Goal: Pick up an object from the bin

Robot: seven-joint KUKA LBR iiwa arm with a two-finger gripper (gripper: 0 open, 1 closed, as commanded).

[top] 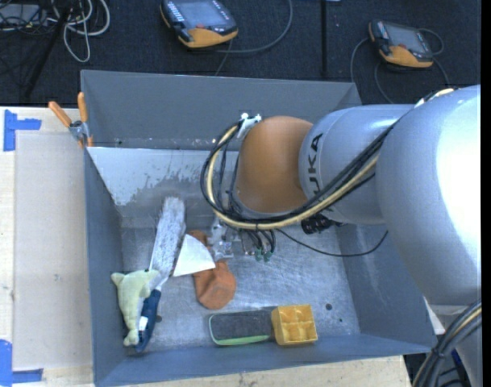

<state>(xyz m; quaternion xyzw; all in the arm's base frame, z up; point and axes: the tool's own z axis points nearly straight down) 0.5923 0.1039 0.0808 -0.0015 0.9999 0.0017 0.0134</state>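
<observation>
Since the gripper [226,245] hangs near the middle of the bin [148,123], just beside the white triangular piece [193,258] and the brown cylinder [216,287], you risk nudging one aside or catching both; whether it is wide or narrow you cannot tell
</observation>
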